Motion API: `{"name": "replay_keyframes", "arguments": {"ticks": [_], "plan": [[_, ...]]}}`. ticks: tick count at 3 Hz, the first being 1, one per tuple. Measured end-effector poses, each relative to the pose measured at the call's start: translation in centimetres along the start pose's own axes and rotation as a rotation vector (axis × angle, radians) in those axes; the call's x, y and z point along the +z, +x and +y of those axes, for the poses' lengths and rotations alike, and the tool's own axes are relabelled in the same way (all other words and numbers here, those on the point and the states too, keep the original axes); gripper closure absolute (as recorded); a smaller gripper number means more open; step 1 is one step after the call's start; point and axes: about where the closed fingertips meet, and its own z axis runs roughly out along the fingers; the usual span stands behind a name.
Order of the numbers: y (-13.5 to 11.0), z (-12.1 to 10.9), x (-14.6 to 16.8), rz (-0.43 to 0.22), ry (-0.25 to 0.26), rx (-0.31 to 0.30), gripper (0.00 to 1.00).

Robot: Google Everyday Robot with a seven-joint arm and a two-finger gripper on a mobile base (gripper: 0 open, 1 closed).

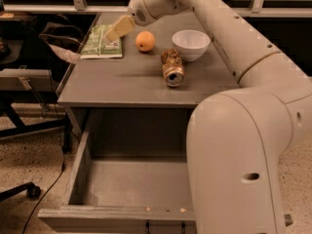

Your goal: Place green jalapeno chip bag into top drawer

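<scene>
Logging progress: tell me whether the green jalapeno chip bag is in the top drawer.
No, the green jalapeno chip bag lies on the table at its far-left corner, with the gripper over it.

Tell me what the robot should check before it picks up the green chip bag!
1. Top drawer pulled open: ok.
2. Green jalapeno chip bag lying flat at the back left corner of the table: ok.
3. Gripper above the bag's right edge: ok.
4. Orange apart from the bag: ok.
5. Bag already gripped: cannot tell.
6. Room across the whole drawer: cannot tell, the arm hides its right side.
</scene>
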Motion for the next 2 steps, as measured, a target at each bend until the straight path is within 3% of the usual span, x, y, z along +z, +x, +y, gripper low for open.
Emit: {"name": "replay_keyframes", "arguments": {"ticks": [2], "plan": [[0.0,0.3,3.4,-0.034,-0.071,0.004,0.0]]}}
